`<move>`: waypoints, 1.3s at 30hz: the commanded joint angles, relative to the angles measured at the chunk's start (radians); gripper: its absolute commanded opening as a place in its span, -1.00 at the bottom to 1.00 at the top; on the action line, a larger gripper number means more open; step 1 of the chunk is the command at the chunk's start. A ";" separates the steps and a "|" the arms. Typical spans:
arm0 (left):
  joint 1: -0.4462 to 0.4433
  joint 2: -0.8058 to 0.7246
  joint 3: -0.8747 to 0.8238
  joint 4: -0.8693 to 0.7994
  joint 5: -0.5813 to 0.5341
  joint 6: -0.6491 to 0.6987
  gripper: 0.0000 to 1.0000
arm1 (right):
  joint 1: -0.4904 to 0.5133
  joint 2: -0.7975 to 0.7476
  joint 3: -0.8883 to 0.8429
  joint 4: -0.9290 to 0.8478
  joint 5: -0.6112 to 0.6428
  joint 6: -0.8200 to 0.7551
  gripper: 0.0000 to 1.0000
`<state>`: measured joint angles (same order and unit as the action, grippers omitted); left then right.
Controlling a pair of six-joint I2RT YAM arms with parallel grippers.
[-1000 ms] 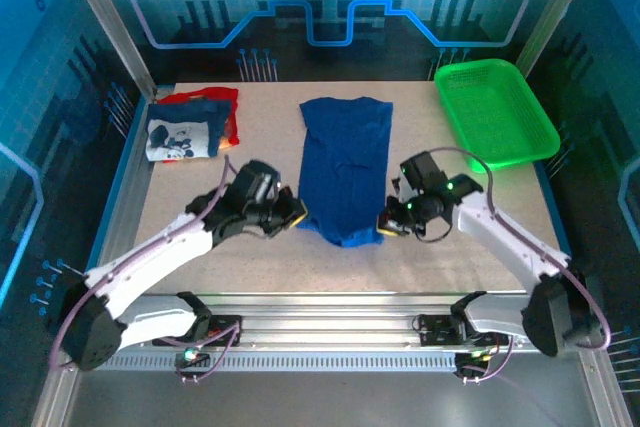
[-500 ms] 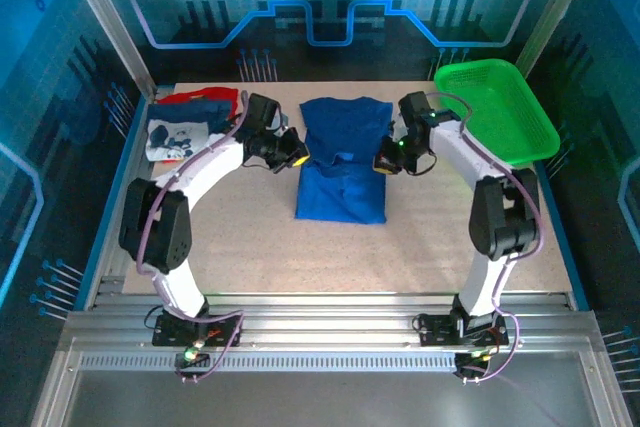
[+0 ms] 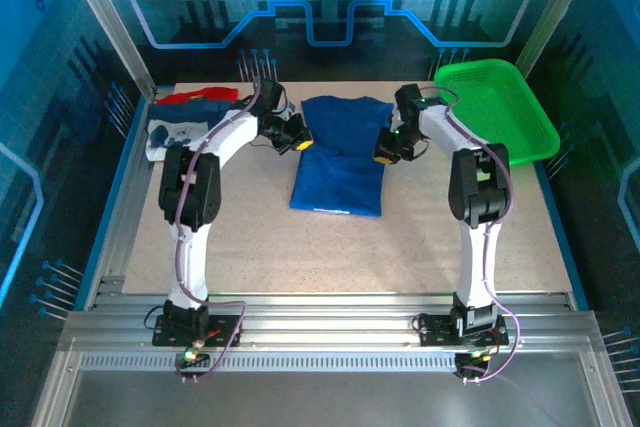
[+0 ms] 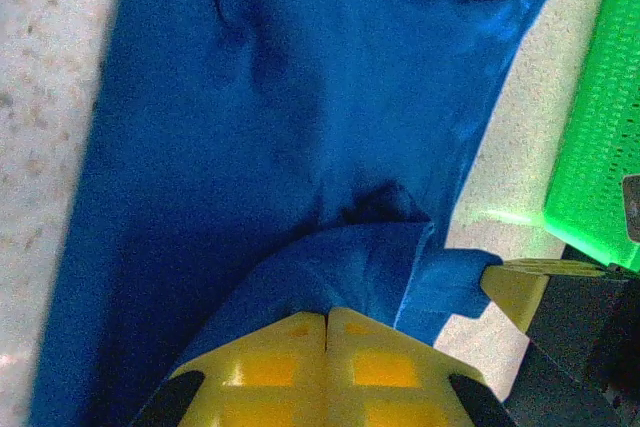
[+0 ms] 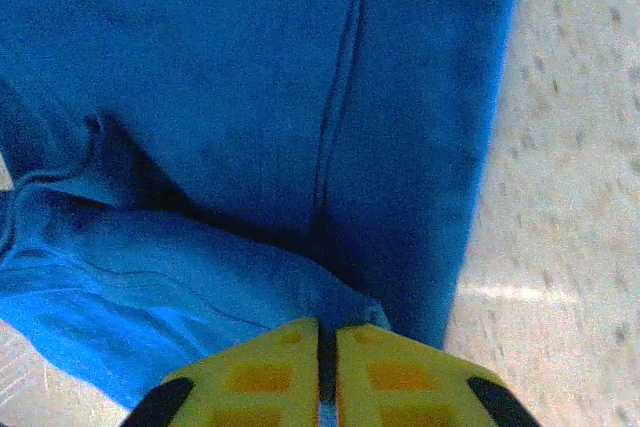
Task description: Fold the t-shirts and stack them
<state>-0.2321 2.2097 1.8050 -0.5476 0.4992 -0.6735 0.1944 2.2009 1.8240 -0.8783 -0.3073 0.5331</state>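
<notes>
At the far middle of the table, the overhead view shows the blue t-shirt lying doubled over, with the left claw at its left edge and the right claw at its right edge. From the wrists the grips come clear: the left fingers are pressed together on a raised fold of the blue cloth, and the right fingers are closed to a thin slit on another fold. A green basket sits at the far right corner and a pile of folded shirts at the far left, both apart from the blue one.
</notes>
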 commanded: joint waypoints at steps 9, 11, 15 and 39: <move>0.074 0.055 0.322 0.114 0.101 -0.194 -0.08 | -0.112 -0.009 0.324 0.205 -0.183 0.261 0.18; 0.108 -0.012 0.290 0.131 0.078 -0.213 -0.02 | -0.124 -0.099 0.282 0.222 -0.170 0.256 0.24; 0.175 -0.205 0.099 0.198 0.055 -0.220 0.09 | -0.138 -0.324 0.055 0.276 -0.199 0.238 0.32; -0.105 -0.155 -0.338 0.237 0.020 -0.069 -0.80 | 0.119 -0.150 -0.373 0.435 -0.038 0.278 -0.96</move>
<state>-0.3359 2.0151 1.3895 -0.3313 0.5274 -0.7525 0.3286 1.9694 1.3697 -0.4568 -0.3771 0.7864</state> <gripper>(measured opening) 0.103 0.048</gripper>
